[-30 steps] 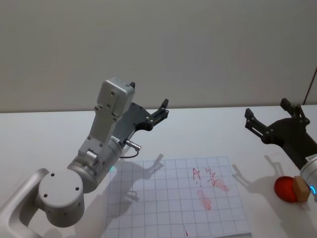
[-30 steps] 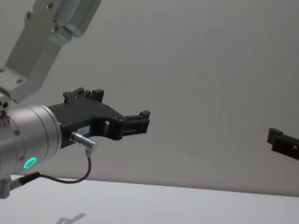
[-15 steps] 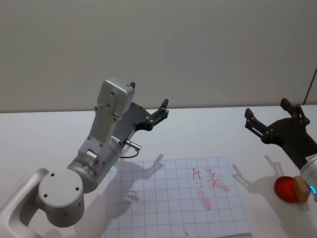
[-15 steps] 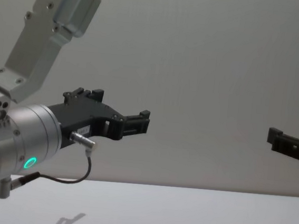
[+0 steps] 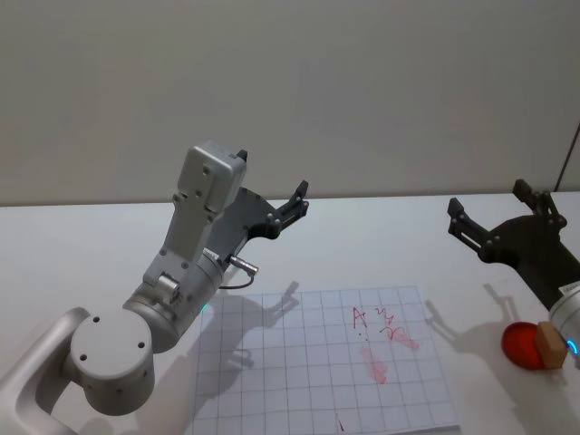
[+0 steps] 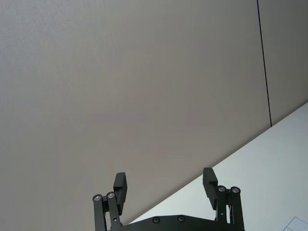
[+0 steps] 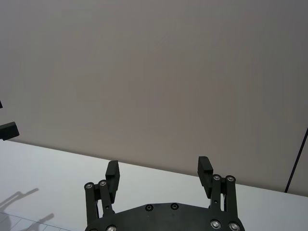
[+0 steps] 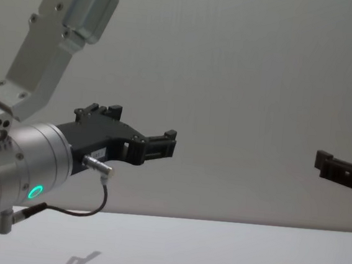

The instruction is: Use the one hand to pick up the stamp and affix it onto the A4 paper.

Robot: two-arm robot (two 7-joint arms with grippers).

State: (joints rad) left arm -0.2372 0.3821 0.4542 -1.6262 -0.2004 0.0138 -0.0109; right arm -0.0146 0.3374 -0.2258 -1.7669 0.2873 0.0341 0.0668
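Hovering: my right gripper (image 5: 486, 199) (image 7: 159, 166) (image 8: 331, 167), black plastic with short ribbed fingers, hangs in the air above the white tabletop (image 5: 82, 245) and points toward the plain grey wall (image 5: 362, 82).
Grasp: released. The two fingers stand wide apart with nothing between them.
Target block: the stamp (image 5: 547, 344), a small tan-brown block with rounded corners, sits lower than my right fingertips and back toward my body. It is close beside my right wrist and well apart from the fingers.
Pad: a round red disc (image 5: 519, 346) lies flat on the tabletop, touching the stamp on the side nearer my other arm. I cannot tell whether the block rests on it or only against it.
Sheet: the A4 paper (image 5: 290, 362), a flat white sheet ruled in a pale grid, lies on the tabletop below my right gripper and off to its left, between my two arms.
Ink: red marks (image 5: 376, 349), some handwriting and some smudges, sit on the part of the sheet nearest my right gripper.
Other arm: my left gripper (image 5: 272, 174) (image 6: 164, 175) (image 8: 139, 123), black on a silver cylinder with a green ring light, is raised off the tabletop and aimed at the wall. Its fingers are also spread and hold nothing.
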